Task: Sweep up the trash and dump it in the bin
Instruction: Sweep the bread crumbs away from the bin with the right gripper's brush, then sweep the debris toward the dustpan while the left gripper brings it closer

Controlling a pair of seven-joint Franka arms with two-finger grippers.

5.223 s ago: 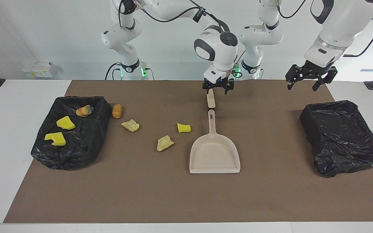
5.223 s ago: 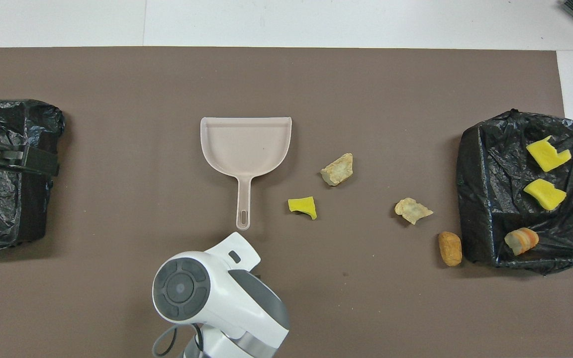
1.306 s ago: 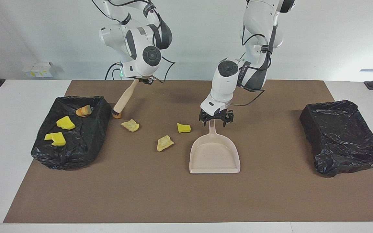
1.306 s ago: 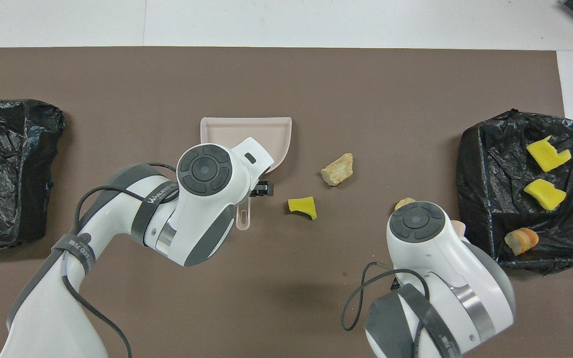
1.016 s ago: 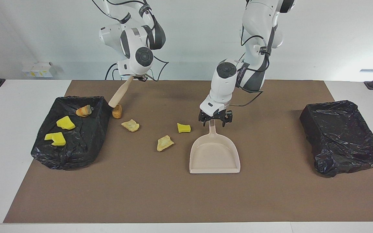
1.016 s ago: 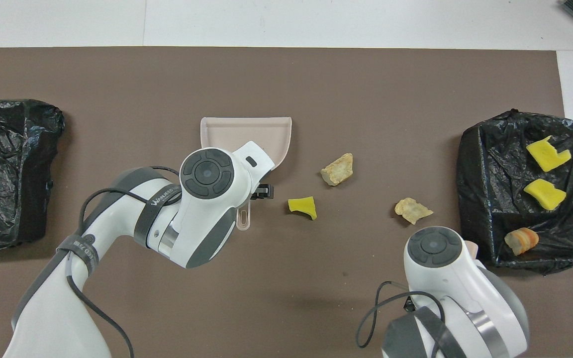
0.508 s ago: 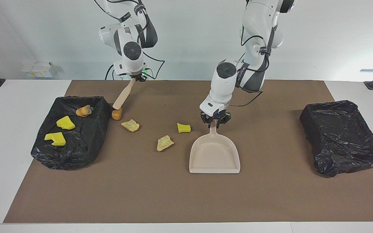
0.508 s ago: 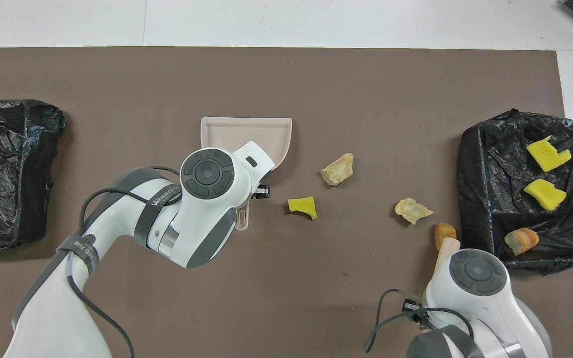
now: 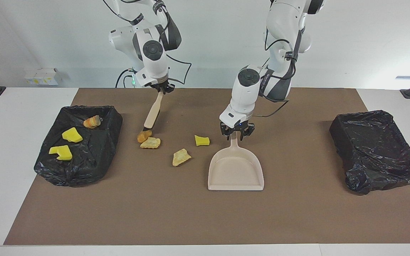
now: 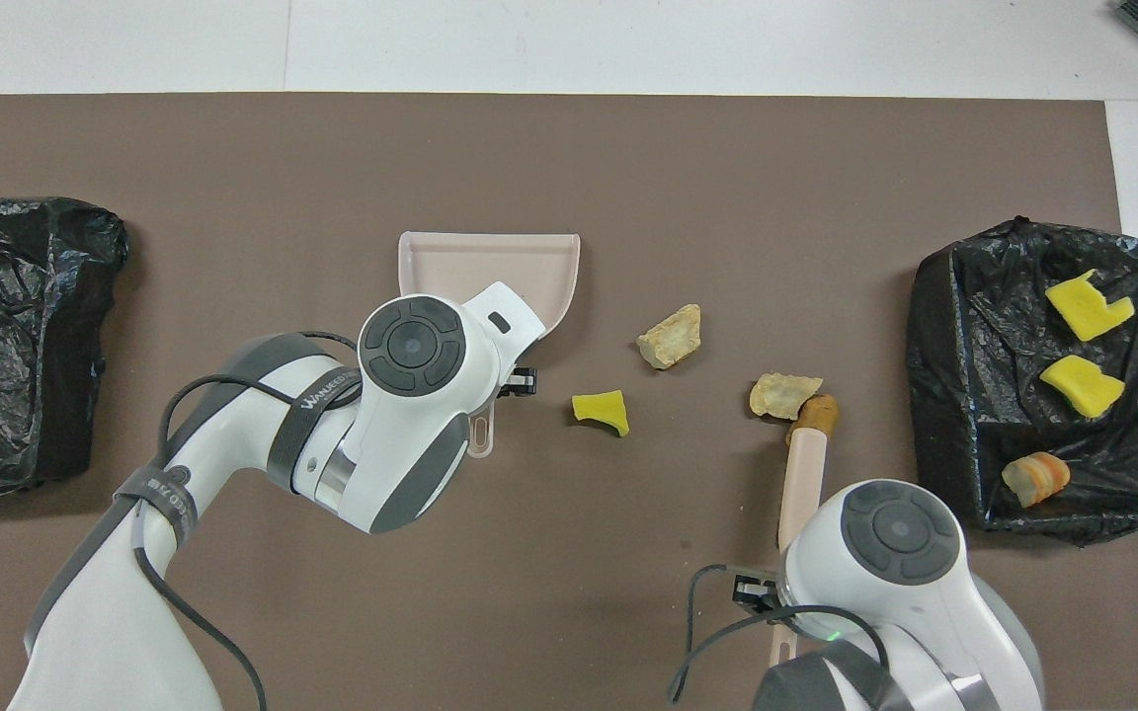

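The trash is split: a brown lump (image 9: 143,136) touching a tan crust (image 9: 150,143), another tan crust (image 9: 181,157) and a yellow chunk (image 9: 201,140) lie loose on the brown mat (image 9: 205,220) at center-left of the facing view; three more pieces sit in the black bin (image 9: 78,145) at the left edge. The right claw (image 9: 161,89), clamped on the brush (image 9: 153,114), holds its bristles against the brown lump. The left claw (image 9: 236,132) is open around the dustpan (image 9: 236,167) handle at center. Another bin (image 9: 377,149) sits at the right edge.
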